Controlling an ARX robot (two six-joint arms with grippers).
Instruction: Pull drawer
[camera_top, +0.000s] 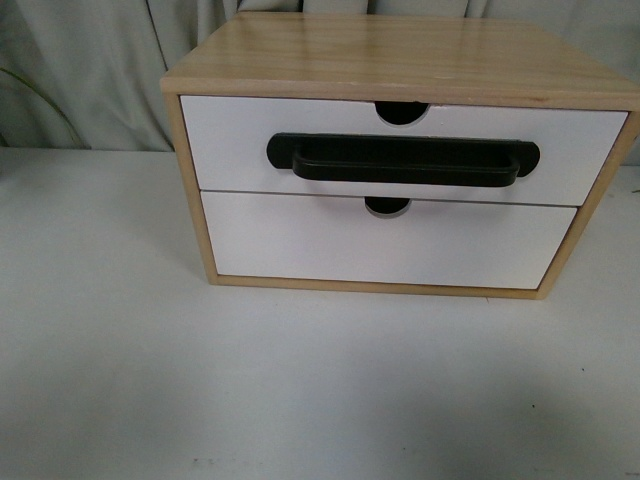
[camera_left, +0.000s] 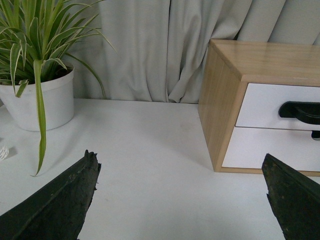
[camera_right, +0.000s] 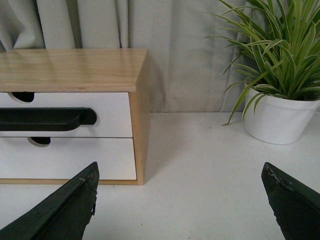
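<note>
**Both claws wide open, drawer shut in its top slot**

I see the drawer (camera_top: 238, 140) pushed in at the top of the wooden cabinet (camera_top: 400, 55), black bar handle (camera_top: 400, 160) across its front, above the plain white front (camera_top: 380, 248). Neither arm shows in my front view. The left claw (camera_left: 177, 155) hangs low over the counter (camera_top: 300, 390), fingers (camera_left: 75, 190) spread wide with nothing between them, off the cabinet's left side, a potted plant (camera_left: 42, 102) near it. The right claw (camera_right: 180, 165) mirrors it off the right side, equally wide and empty, beside another plant (camera_right: 277, 117). Neither touches the handle.
</note>
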